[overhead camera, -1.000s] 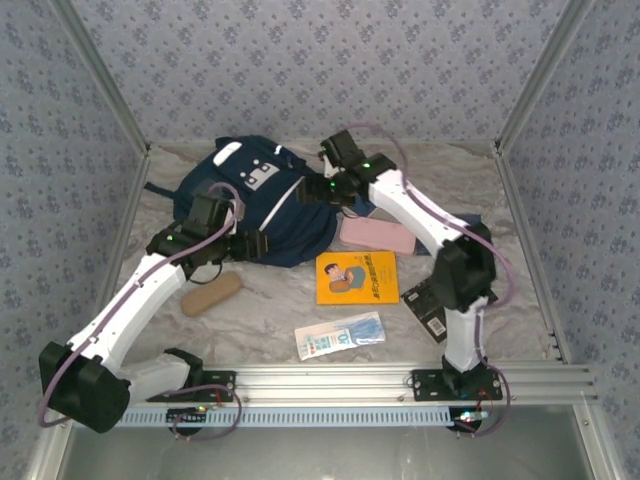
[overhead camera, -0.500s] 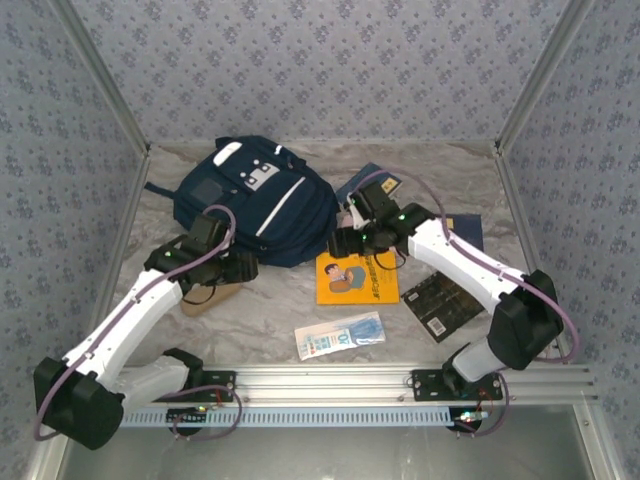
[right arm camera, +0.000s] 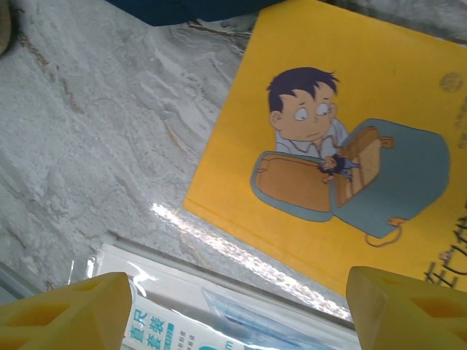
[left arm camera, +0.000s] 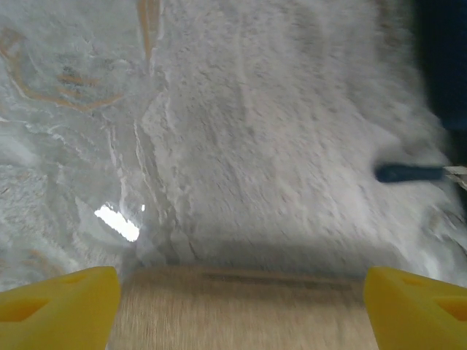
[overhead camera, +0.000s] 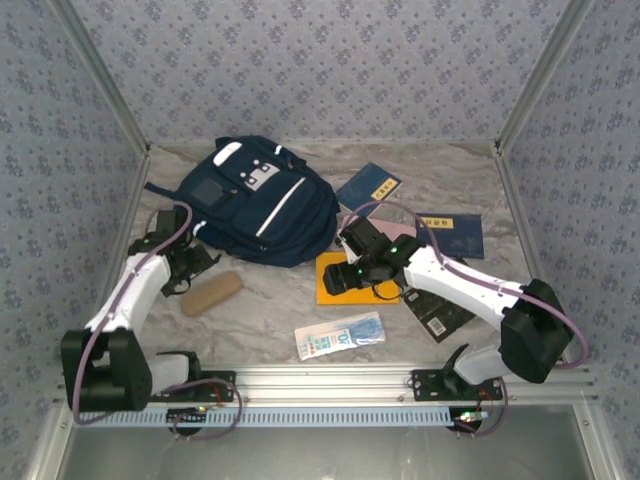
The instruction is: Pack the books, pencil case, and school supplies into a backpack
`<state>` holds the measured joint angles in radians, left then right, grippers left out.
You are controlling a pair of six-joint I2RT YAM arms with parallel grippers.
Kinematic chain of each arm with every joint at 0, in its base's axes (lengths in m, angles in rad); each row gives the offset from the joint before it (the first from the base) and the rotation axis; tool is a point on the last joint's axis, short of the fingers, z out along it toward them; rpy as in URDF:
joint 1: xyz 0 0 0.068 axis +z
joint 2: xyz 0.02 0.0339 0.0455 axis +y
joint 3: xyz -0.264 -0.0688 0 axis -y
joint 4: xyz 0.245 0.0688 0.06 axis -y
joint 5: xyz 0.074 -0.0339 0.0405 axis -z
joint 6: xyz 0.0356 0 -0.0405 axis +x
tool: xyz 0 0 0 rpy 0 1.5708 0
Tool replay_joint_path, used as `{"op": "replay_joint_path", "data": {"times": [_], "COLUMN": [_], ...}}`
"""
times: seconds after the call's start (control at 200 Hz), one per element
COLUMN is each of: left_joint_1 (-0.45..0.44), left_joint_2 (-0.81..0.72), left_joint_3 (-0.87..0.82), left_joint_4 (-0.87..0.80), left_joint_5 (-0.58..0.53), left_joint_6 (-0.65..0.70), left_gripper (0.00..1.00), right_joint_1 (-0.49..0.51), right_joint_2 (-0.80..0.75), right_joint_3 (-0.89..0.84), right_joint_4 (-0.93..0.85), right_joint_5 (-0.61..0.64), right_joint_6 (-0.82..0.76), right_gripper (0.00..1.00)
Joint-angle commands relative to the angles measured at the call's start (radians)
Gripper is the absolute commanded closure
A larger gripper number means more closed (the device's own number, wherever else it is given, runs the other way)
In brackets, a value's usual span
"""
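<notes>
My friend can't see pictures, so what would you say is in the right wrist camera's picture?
An orange book with a cartoon boy and an open bag on its cover lies on a marble table. A plastic packet with blue print lies beside it, and the right gripper hangs above, yellow fingers wide apart.

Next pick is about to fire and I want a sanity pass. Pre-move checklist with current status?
1. Left hand open: ok, fingers stand wide apart.
2. Pencil case lined up between the left fingers: ok, seen in the left wrist view.
3. Left fingers touching the case: cannot tell.
4. Right hand open and empty: ok.
5. Right hand over a target: ok, it hangs above the near edge of the orange book and the packet, which lie apart.
6. Backpack open to receive items: cannot tell from above.
</notes>
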<state>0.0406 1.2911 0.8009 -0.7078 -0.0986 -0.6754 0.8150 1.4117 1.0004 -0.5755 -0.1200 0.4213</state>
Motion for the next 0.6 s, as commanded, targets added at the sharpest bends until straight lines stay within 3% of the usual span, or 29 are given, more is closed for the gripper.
{"op": "replay_joint_path", "data": {"times": [0.0,0.105,0.345,0.595], "left_joint_1": [0.052,0.067,0.066,0.060], "left_joint_2": [0.094,0.142,0.038,-0.082], "left_joint_3": [-0.008,-0.021,-0.150,-0.239], "left_joint_4": [0.106,0.136,0.211,0.206], "left_joint_5": [0.139,0.245,0.409,0.486], "left_joint_6": [-0.030,-0.040,-0.100,-0.107], "left_gripper": [0.14,0.14,0.14,0.14], "right_joint_1": [0.014,0.015,0.010,0.003], "right_joint_2": [-0.028,-0.039,-0.054,-0.046], "right_joint_3": [-0.029,-0.060,-0.100,-0.097], "right_joint_4": [0.050,0.067,0.077,0.078], "right_joint_5": [-0.025,-0.039,-0.073,-0.093], "right_joint_6": [0.015,0.015,0.001,-0.008], "right_gripper": [0.21,0.20,0.20,0.19]}}
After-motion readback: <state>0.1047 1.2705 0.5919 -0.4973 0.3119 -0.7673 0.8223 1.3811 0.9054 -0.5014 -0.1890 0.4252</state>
